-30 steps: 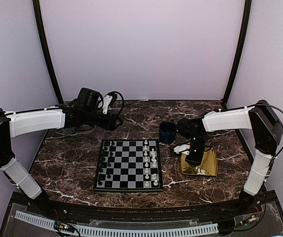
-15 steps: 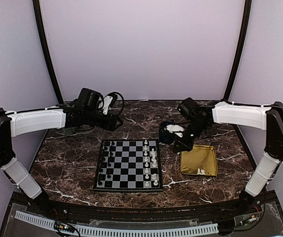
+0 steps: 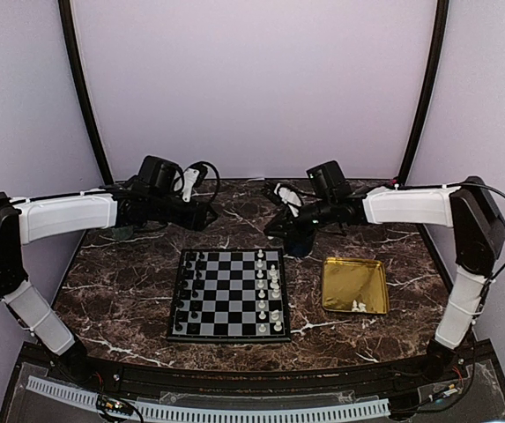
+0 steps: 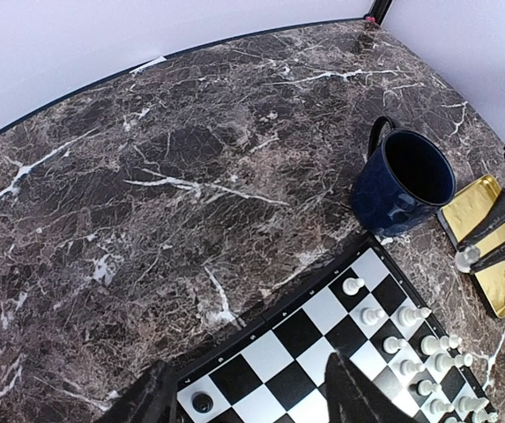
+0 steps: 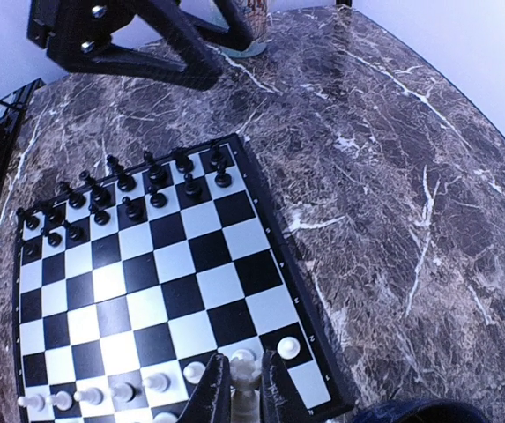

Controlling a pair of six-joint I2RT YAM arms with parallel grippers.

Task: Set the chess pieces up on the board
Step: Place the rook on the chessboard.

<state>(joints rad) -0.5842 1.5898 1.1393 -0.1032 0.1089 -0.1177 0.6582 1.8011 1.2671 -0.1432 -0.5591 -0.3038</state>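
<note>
- Step in hand: moving one white piece (image 5: 245, 394) from the tray (image 3: 355, 280) to the board (image 3: 227, 304).
- Right gripper (image 3: 277, 226): fingers narrow, pinched on that white piece. It hangs in the air near the board's far right corner, just beside the mug (image 4: 404, 182).
- Left gripper (image 4: 252, 398): fingers wide apart and holding nothing. It hovers over the board's far left part.
- Board: flat on the table (image 3: 129, 273), between the arms. Black pieces (image 3: 190, 286) fill the left columns.
- White pieces (image 3: 267, 286) stand in the right columns, which look incomplete.
- A few more white pieces lie at the tray's near edge, so the task looks well along but not finished.
- Next move likely needs the right gripper to come down over a free square in the white columns. It must set the piece upright, clear of its neighbours, then let go.
- I cannot tell which square is free.
</note>
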